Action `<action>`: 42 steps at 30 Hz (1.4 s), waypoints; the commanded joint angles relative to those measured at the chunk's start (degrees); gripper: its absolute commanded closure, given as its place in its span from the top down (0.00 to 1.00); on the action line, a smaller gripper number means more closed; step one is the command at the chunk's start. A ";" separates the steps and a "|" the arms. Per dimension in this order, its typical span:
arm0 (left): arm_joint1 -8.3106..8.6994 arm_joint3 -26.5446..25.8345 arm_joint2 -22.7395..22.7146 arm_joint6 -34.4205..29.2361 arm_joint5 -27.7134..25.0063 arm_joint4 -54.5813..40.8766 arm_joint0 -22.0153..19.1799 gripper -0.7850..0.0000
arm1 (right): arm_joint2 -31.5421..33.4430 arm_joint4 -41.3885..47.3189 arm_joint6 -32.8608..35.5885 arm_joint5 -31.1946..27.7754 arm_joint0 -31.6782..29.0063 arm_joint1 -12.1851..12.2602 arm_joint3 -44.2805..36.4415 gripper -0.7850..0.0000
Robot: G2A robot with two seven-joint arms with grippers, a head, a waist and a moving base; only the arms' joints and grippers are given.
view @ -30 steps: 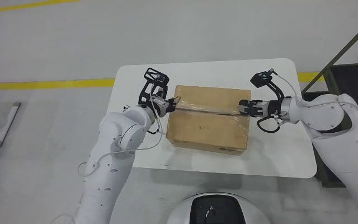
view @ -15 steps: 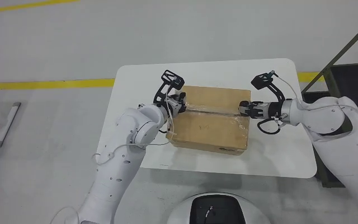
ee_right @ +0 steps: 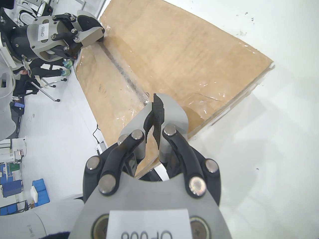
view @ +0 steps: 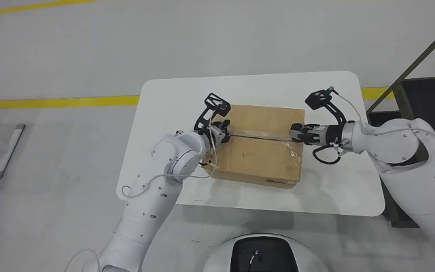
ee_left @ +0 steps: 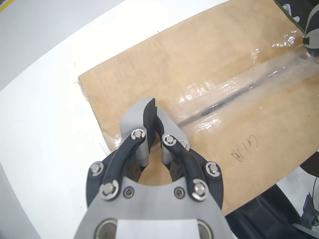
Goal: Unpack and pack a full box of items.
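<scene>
Top view: left gripper (view: 223, 130), right gripper (view: 293, 129) both closed, empty, at box (view: 255, 153) seam ends; tips may skid on tape (view: 258, 134), shoving box toward table (view: 326, 92) edge.

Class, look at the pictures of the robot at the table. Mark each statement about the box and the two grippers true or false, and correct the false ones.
1. The cardboard box is closed, with clear tape along its top seam. True.
2. The left gripper and the right gripper are at opposite ends of that seam. True.
3. The right gripper is wide open. False: its fingers are shut.
4. The box stands on the floor. False: it stands on the white table.
</scene>
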 commanded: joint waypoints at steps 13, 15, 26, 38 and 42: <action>-0.14 -1.75 -0.46 -1.11 -0.85 0.15 0.84 0.09 | 0.25 0.28 -0.39 0.21 -0.71 0.52 -0.71 0.00; -0.12 -2.60 -0.59 -1.50 -1.27 -0.22 1.14 0.11 | 0.28 0.30 -0.45 0.18 -0.80 0.59 -0.75 0.00; -0.26 -4.75 -0.30 -2.46 -2.81 -1.30 1.86 0.10 | 0.12 0.73 -0.81 0.32 -1.04 0.89 -0.71 0.00; -0.71 -3.71 1.20 -2.45 -3.43 -0.86 1.79 0.07 | -0.23 0.86 -1.11 0.50 -1.52 1.21 -0.69 0.19; -0.78 -3.78 1.09 -2.63 -3.33 -0.85 1.75 0.09 | 0.00 0.68 -0.44 0.64 -1.51 1.40 -1.04 0.35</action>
